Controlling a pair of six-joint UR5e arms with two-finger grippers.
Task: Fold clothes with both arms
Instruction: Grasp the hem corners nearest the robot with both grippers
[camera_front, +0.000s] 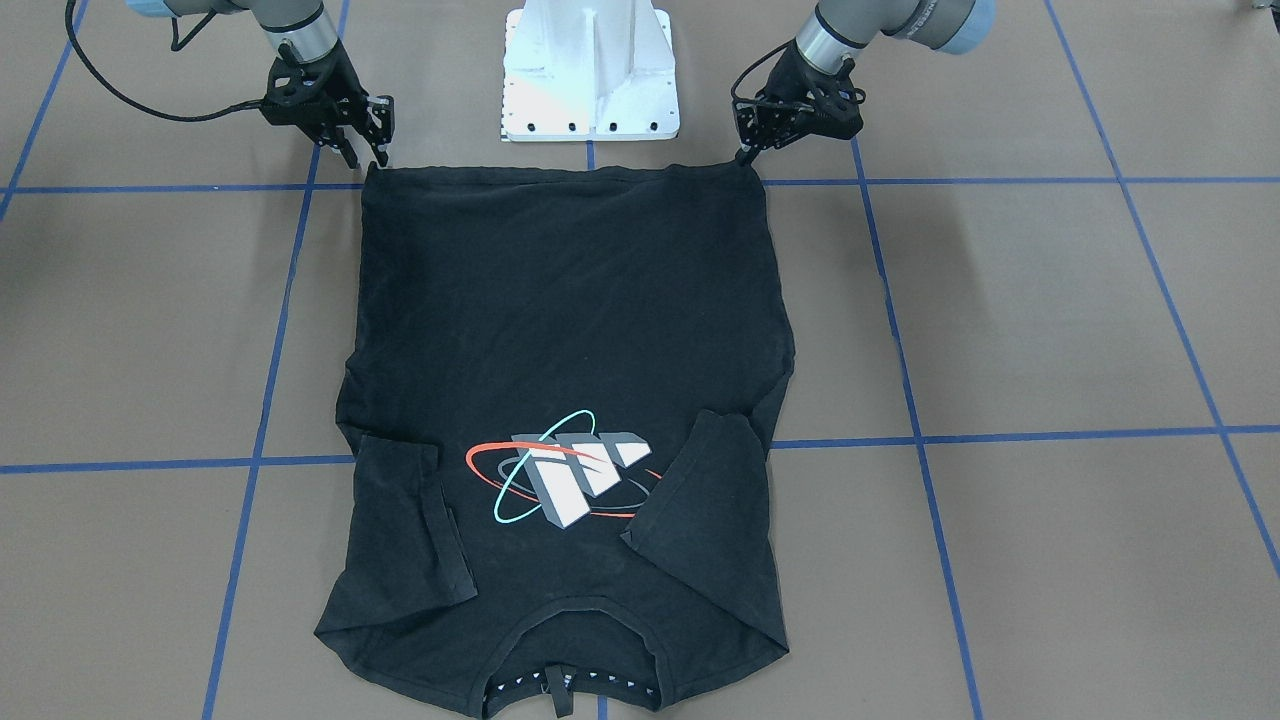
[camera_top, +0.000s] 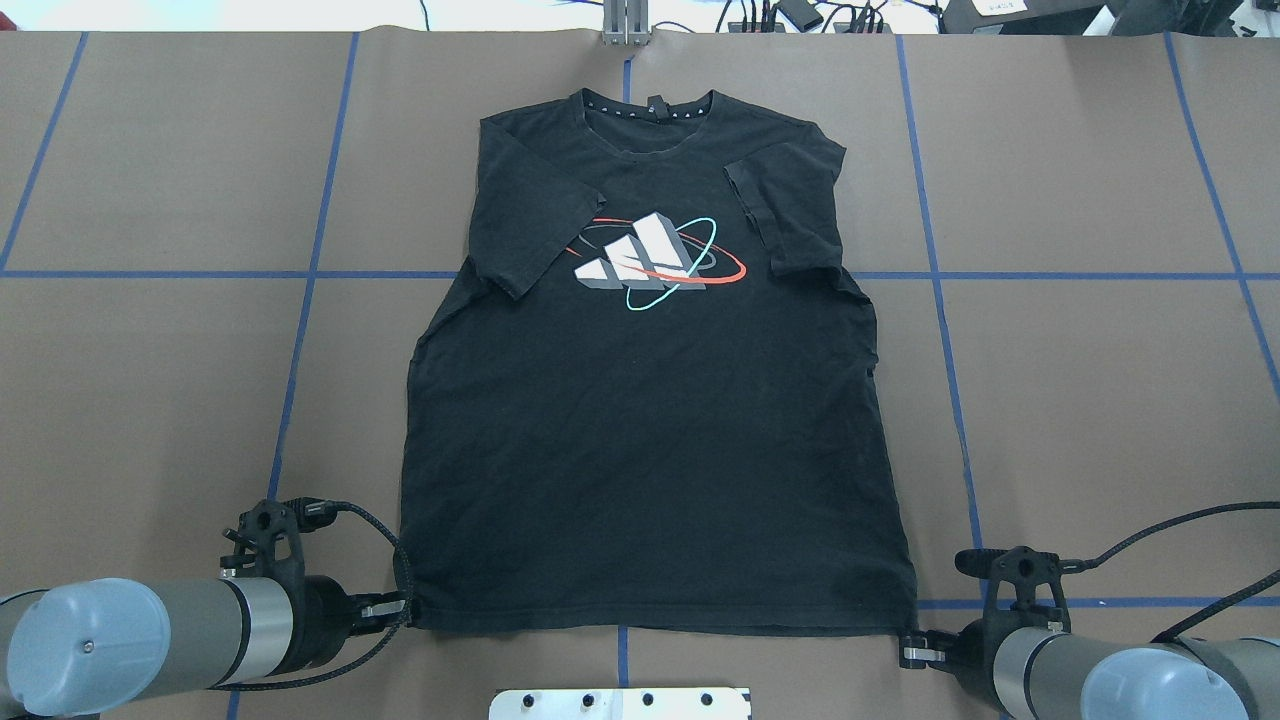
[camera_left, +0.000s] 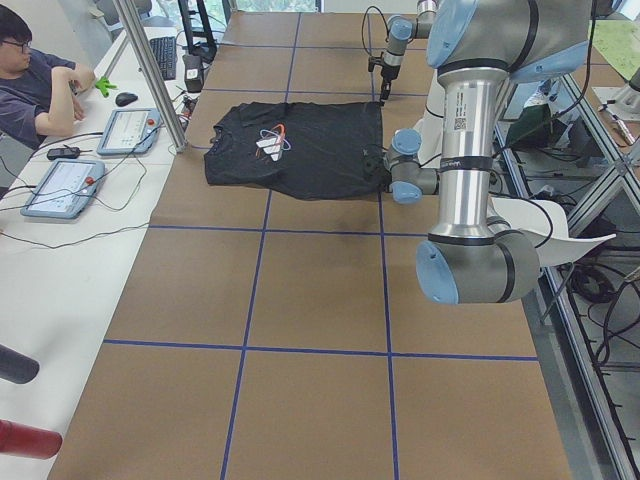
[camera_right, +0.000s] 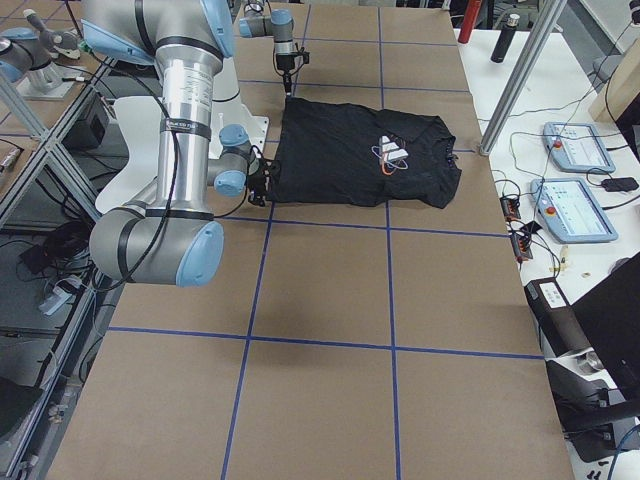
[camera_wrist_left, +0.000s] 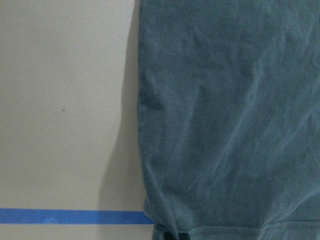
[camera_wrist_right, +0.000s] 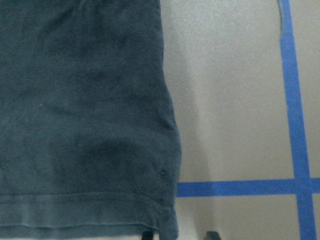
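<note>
Our left gripper (camera_front: 746, 155) pinches a hem corner of the black printed T-shirt (camera_front: 570, 300); our right gripper (camera_front: 365, 152) straddles the other, jaws apart: we close it, then lift evenly

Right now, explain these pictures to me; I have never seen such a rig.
It is a robot: a left arm and a right arm of jointed metal, each ending in a two-finger hand. One picture looks down from behind it, one faces it across the table, two look from the table's ends, two from the wrists. On the brown table a black T-shirt lies flat, print up, sleeves folded in. The left hand and right hand sit at its hem corners. The right hand's fingers look apart around its corner; the left grips its corner.
</note>
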